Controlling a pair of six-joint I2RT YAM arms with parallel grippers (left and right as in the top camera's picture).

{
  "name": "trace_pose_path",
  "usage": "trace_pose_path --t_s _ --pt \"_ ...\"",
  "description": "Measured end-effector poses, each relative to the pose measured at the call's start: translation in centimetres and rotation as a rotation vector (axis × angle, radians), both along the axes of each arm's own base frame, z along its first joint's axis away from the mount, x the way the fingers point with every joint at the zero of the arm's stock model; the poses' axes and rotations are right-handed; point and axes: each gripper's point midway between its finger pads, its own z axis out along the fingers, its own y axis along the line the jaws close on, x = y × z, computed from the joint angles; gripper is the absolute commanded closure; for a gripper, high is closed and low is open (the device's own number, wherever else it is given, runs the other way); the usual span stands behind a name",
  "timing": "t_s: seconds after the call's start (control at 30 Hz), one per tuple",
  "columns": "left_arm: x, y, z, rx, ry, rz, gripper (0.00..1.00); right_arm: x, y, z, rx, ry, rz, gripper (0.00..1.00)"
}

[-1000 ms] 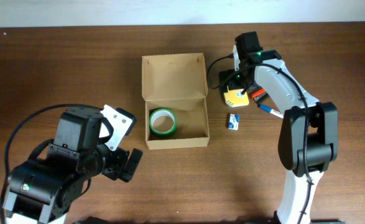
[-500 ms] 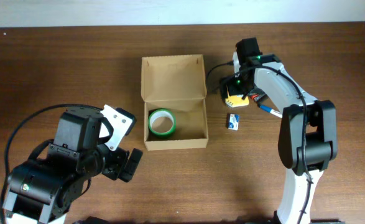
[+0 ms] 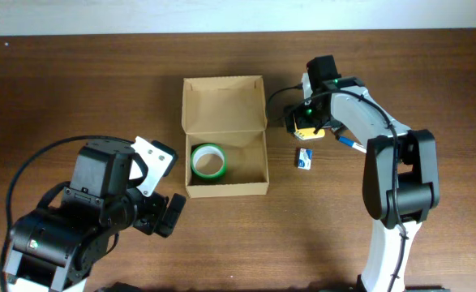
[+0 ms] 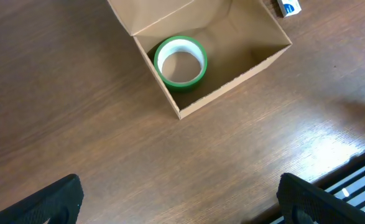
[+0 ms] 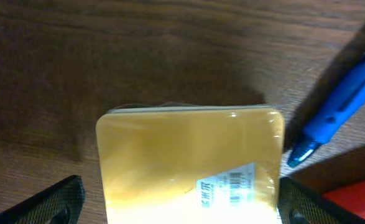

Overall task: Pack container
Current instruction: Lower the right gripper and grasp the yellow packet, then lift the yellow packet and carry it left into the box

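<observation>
Left gripper (image 4: 182, 204): at the near-left corner of the table (image 3: 75, 81). Its black fingers are spread wide, with only bare wood between them, and it holds nothing.
Table: dark brown wood with a fine grain running lengthwise and a dull sheen.
Container (image 3: 227, 188): a plain tan cardboard box, rectangular, with thin matte walls. It stands about mid-table, nearer the far edge. Its hinged flap lid (image 3: 224, 101) is open and leans back toward the far edge.
Tape roll (image 3: 207, 161): a green ring with a pale inner core. It lies flat on the box floor in the near-left part, close to the front wall.
Small carton (image 3: 304, 157): a little blue-and-white rectangular pack on the wood just right of the box, apart from it.
Yellow pack (image 5: 188, 162): a flat, glossy block with rounded corners and a small printed label. It lies right of the box, toward the far edge.
Right gripper (image 5: 179, 200): low over the yellow pack. Its jaws are spread wide and straddle the pack. Whether the pads touch it cannot be told.
Pen (image 5: 341, 109): a smooth blue plastic barrel lying slantwise just right of the yellow pack.
Red item (image 5: 359, 198): a red corner beside the pen, too cropped to identify.
</observation>
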Motion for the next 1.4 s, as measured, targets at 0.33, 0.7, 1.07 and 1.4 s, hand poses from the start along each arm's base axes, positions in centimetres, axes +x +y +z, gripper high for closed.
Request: trace_pose_path --t_s 0.33,0.7,1.07,1.4 --pt "0.0 0.0 0.0 0.0 0.0 0.0 0.0 0.1 0.2 -0.1 0.01 -0.004 0.002 0.03" --pt "0.0 0.0 0.0 0.0 0.0 0.0 0.0 0.2 0.1 -0.5 0.006 -0.002 0.005 0.23" --pt "0.0 0.0 0.0 0.0 0.0 0.0 0.01 -0.5 0.0 0.4 -0.001 0.044 0.005 0.24" --pt "0.0 0.0 0.0 0.0 0.0 0.0 0.0 1.1 0.4 7.0 0.006 0.026 0.006 0.24"
